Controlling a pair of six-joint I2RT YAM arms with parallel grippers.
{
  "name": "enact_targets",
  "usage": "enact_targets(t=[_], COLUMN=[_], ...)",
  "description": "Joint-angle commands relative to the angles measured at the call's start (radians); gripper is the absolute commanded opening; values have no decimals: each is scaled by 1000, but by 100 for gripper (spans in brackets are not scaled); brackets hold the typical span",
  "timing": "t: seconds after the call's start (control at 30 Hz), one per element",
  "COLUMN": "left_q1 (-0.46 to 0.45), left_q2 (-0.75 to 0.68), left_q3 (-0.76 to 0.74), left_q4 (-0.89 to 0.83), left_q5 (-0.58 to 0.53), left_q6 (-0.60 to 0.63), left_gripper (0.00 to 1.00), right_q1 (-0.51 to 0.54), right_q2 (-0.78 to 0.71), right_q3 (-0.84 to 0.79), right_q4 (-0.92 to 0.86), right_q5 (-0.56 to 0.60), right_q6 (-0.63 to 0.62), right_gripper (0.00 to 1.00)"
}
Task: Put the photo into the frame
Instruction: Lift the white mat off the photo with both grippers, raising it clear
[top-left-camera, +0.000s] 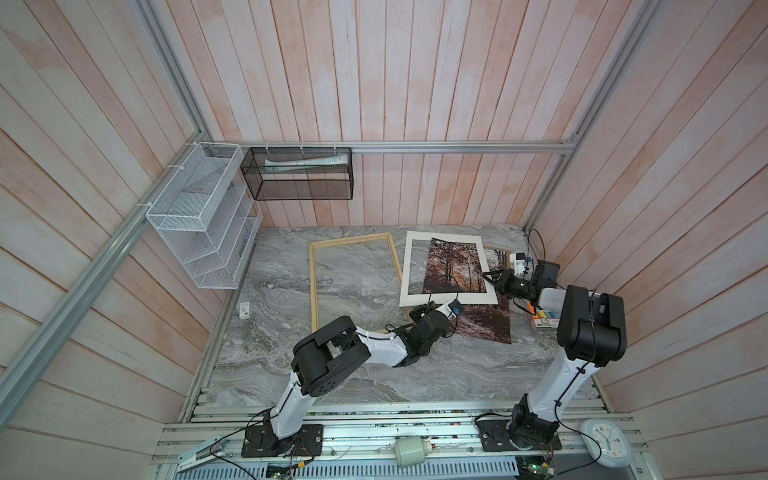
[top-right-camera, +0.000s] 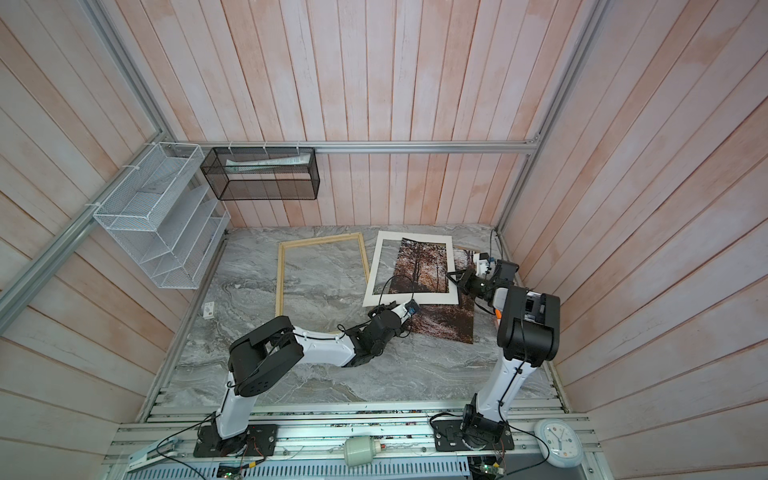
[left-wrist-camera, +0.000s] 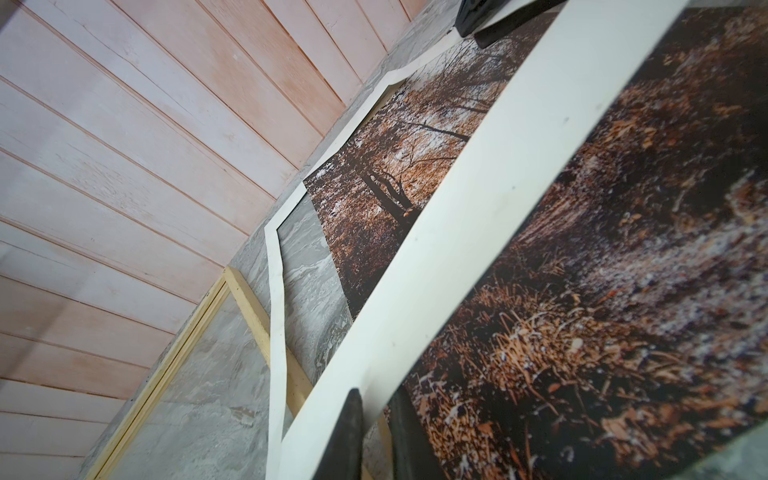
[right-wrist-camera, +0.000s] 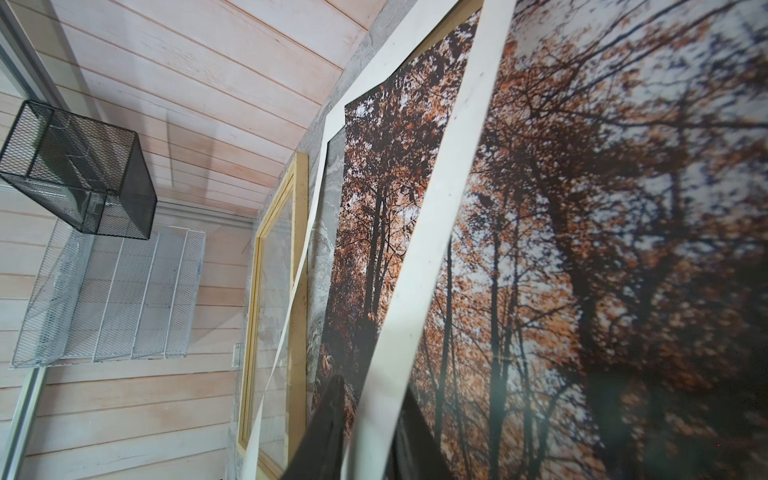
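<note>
The frame (top-left-camera: 314, 286) of pale wood rails lies flat on the marble table, left of centre, with table showing through it; its rail (left-wrist-camera: 249, 303) also shows in the left wrist view. The photo (top-left-camera: 453, 266), an autumn forest print, lies tilted at the right under a white mat (top-left-camera: 412, 266). My left gripper (top-left-camera: 426, 309) is slightly open around the mat's near strip (left-wrist-camera: 457, 257), a finger on each face. My right gripper (top-left-camera: 485, 275) is closing on the mat's right strip (right-wrist-camera: 440, 199), which bows up off the photo (right-wrist-camera: 602, 249).
A white mesh rack (top-left-camera: 199, 220) hangs on the left wall and a black mesh basket (top-left-camera: 299, 174) on the back wall. A small white tag (top-left-camera: 244, 309) lies left of the frame. A coloured box (top-left-camera: 542, 322) sits by the right arm.
</note>
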Motion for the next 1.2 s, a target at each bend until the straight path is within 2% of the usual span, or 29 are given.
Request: enact_targets(t=[0.0, 0.07, 0.17, 0.23, 0.3, 0.4, 0.6, 0.7, 0.83, 0.93, 1.17], left_q1=[-3, -4, -3, -3, 0, 18, 97, 203, 402, 522, 619], left_q2=[-22, -21, -15, -15, -29, -81, -226, -319, -389, -415, -347], left_q3=[6, 9, 17, 20, 22, 12, -20, -43, -45, -98, -90], left_q4=[-5, -9, -22, -24, -42, -88, -170, -230, -341, -316, -392], left_q5=[-11, -12, -18, -24, -18, 53, 169, 289, 595, 776, 968], left_q6=[-20, -20, -25, -30, -59, -149, -306, -420, -618, -712, -752], left_gripper=[18, 23, 40, 46, 48, 51, 53, 57, 58, 58, 58], right_q1=[-2, 0, 3, 8, 15, 22, 42, 51, 64, 76, 108], right_q2=[0, 2, 8, 15, 24, 31, 30, 16, -15, -39, -105], right_q3=[11, 15, 26, 35, 47, 68, 112, 124, 123, 128, 126], right_q4=[40, 50, 51, 51, 50, 39, -8, -26, -37, -64, -115], right_q5=[-45, -51, -53, -62, -67, -68, -73, -73, -83, -82, -84], right_q6=[11, 18, 18, 17, 15, 7, -22, -36, -51, -75, -125], right_gripper=[18, 16, 13, 10, 8, 8, 7, 7, 7, 7, 7])
